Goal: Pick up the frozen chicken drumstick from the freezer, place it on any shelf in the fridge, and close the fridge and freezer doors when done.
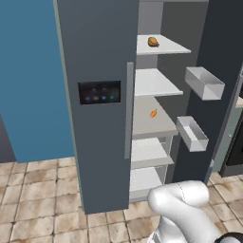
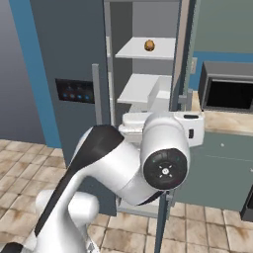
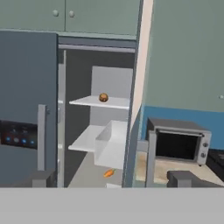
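Note:
The golden-brown drumstick (image 1: pixel 153 42) (image 2: pixel 149 46) (image 3: pixel 103 97) lies on the topmost shelf (image 1: pixel 168 48) (image 2: pixel 129 50) (image 3: pixel 83 102) of the plain-doored column. That column's door (image 1: pixel 216 42) (image 3: pixel 132 131) is swung wide open to the right. The freezer door (image 1: pixel 97 152) (image 2: pixel 74 54) (image 3: pixel 26 78), with its blue-lit black panel (image 1: pixel 99 92), stands slightly ajar. My gripper (image 3: pixel 113 180) is open, its fingertips (image 3: pixel 41 178) far apart with nothing between them. It hangs back from the cabinet, well below and short of the drumstick.
A small orange carrot-like piece (image 1: pixel 153 113) (image 3: pixel 109 173) lies on a lower shelf. Two door bins (image 1: pixel 204 83) (image 1: pixel 192 134) jut from the open door. A toaster oven (image 3: pixel 179 144) (image 2: pixel 227 94) sits on the counter to the right. My arm's elbow (image 2: pixel 163 168) fills the foreground.

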You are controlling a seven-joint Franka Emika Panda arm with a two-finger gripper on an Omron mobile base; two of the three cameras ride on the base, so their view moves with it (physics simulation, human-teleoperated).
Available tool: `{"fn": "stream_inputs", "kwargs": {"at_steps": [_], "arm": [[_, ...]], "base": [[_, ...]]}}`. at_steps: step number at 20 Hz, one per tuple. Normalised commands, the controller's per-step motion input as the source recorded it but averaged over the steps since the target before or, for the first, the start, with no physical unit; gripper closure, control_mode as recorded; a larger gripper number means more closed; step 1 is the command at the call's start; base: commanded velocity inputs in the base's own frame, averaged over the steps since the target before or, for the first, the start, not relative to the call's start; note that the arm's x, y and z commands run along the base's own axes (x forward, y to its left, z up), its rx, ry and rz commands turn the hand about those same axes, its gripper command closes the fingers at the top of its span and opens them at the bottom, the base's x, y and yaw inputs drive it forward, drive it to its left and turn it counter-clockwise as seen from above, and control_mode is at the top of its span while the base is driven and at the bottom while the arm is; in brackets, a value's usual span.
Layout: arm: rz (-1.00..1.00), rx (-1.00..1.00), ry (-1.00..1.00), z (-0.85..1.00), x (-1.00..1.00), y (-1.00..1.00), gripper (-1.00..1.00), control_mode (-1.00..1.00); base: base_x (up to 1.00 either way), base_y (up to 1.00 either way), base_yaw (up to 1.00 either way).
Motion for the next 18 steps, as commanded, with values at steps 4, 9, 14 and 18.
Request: {"fn": "stream_inputs", "kwargs": {"at_steps": [4,9,14,18], "arm": [[0.03,0.01,0.06,-0.02,0.5,-0.21,-1.0,-1.0],[0.04,0.05,0.14,0.0,0.49,-0.24,-1.0,-1.0],[0.04,0.1,0.15,0.0,0.37,-0.44,-1.0,-1.0],[0.04,0.16,0.14,0.0,0.25,-0.69,-1.0,-1.0]], "base": [[0.0,0.0,0.0],[0.0,0.0,0.0],[0.0,0.0,0.0],[0.0,0.0,0.0]]}}
